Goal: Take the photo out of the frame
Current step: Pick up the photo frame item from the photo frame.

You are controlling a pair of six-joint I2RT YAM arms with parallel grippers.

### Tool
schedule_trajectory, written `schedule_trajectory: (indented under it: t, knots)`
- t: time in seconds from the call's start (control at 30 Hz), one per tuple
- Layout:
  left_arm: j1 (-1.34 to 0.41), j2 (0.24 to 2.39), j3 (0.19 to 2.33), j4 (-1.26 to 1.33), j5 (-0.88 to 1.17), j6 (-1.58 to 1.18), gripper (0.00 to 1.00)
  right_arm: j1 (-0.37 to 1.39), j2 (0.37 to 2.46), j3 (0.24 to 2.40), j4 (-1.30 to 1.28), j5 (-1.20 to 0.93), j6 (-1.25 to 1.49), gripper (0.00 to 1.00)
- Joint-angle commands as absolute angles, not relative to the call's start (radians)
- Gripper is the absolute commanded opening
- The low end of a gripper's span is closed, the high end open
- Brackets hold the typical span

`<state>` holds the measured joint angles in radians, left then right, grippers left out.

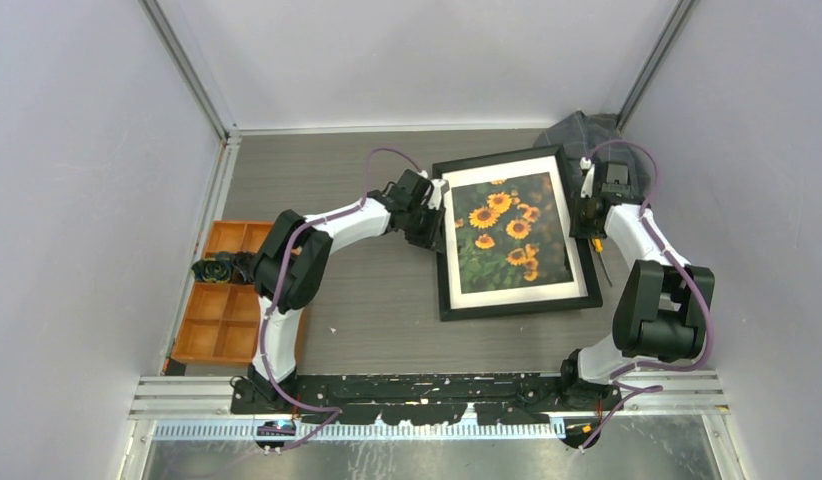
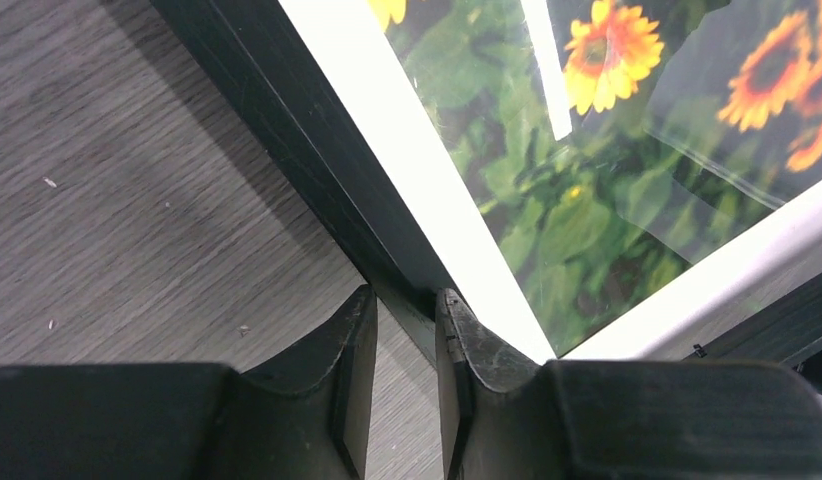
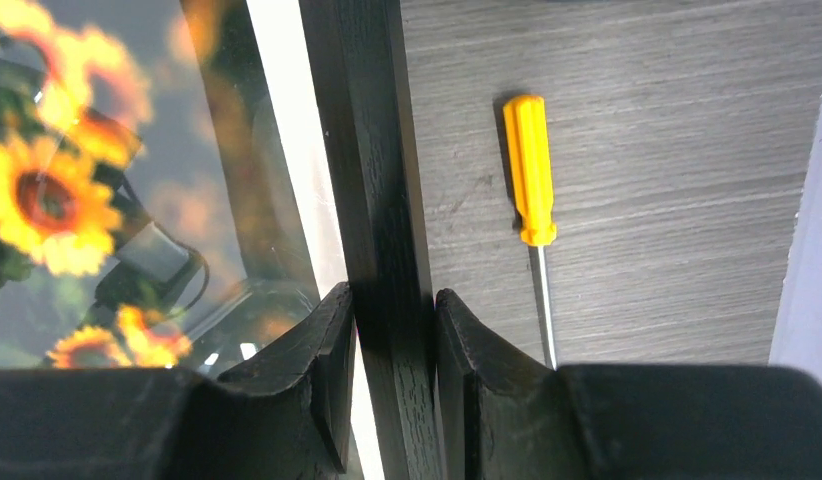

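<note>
The frame lies face up on the table, right of centre, with a thin black border and a white mat. The photo of sunflowers sits inside it behind glass. My left gripper is at the frame's left border. In the left wrist view the black border runs between the tips of my left gripper, beside the photo. My right gripper is at the right border. In the right wrist view my right gripper is closed on the border, beside the photo.
A yellow-handled screwdriver lies on the table just right of the frame, close to my right gripper. An orange compartment tray with a dark object in it stands at the left edge. A dark cloth lies at the back right corner.
</note>
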<state>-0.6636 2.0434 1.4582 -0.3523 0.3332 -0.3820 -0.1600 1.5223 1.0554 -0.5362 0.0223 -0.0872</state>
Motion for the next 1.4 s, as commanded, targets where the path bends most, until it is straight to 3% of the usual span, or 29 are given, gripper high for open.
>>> schedule_trajectory:
  t: [0.0,0.23,0.47,0.67,0.83,0.93,1.03,1.17,1.37]
  knots:
    - [-0.676,2.044,1.448,-0.316,0.399,-0.356,0.3,-0.118,1.47,1.04,-0.334,0.073,-0.055,0.03]
    - [-0.677,2.068,1.454,-0.32,0.365,-0.358,0.54,-0.115,1.458,1.004,-0.333,0.073,-0.059,0.02]
    - [-0.676,2.099,1.483,-0.358,0.307,-0.333,0.62,-0.115,1.372,0.97,-0.316,0.05,-0.069,0.01]
    - [-0.677,2.145,1.479,-0.377,0.269,-0.311,0.6,-0.115,1.358,0.964,-0.314,0.028,-0.065,0.01]
    - [-0.682,2.184,1.489,-0.388,0.269,-0.307,0.43,-0.115,1.348,0.987,-0.359,0.014,-0.062,0.01]
    - [-0.69,2.205,1.506,-0.404,0.262,-0.301,0.43,-0.115,1.312,0.995,-0.391,0.014,-0.068,0.01]
    - [-0.7,2.228,1.523,-0.418,0.259,-0.298,0.52,-0.115,1.271,0.983,-0.408,-0.034,-0.068,0.01]
    - [-0.712,2.259,1.542,-0.447,0.249,-0.292,0.56,-0.115,1.248,0.976,-0.434,-0.071,-0.056,0.01]
    - [-0.719,2.276,1.52,-0.452,0.213,-0.287,0.42,-0.115,1.225,0.968,-0.452,-0.099,-0.051,0.01]
